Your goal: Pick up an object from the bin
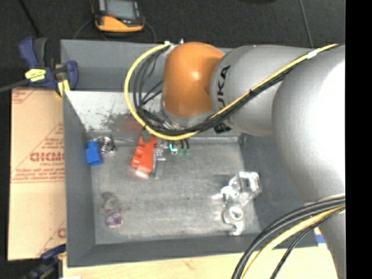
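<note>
My gripper is low in the bin's upper middle, mostly hidden under the arm's orange cover. Right against its left side lies an orange-red blocky plastic piece, tilted, its upper end reaching under the gripper. Whether it is gripped I cannot tell. A small blue block lies further left near the bin's left wall, with a small shiny metal bit beside it.
A clear plastic piece and a white ring-shaped part lie at the lower right. A small purplish transparent thing sits at the lower left. The arm covers the bin's upper right.
</note>
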You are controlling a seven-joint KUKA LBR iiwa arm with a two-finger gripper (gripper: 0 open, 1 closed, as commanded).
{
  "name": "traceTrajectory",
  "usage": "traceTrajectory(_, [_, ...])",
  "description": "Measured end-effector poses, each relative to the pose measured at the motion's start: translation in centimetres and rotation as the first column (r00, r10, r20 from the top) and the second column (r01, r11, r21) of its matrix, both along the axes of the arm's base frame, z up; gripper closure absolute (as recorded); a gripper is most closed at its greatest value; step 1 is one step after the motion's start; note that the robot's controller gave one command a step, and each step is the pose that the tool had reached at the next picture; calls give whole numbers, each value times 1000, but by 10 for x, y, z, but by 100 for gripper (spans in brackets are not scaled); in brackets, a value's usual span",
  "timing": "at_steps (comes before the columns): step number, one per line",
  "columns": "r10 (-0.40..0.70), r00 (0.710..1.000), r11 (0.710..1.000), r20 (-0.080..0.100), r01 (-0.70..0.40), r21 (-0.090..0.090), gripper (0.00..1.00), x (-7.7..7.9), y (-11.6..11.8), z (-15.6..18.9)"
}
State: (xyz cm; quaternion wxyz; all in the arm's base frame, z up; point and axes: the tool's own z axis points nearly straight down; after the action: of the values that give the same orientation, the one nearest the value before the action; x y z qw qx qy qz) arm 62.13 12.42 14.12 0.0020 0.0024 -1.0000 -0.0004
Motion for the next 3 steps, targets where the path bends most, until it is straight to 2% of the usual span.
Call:
traceTrajectory(1, [323,946,946,17,-323,-2,0,33,-16,-68])
traceTrajectory(3, [312,950,950,25,-312,2,0,36,-17,-64])
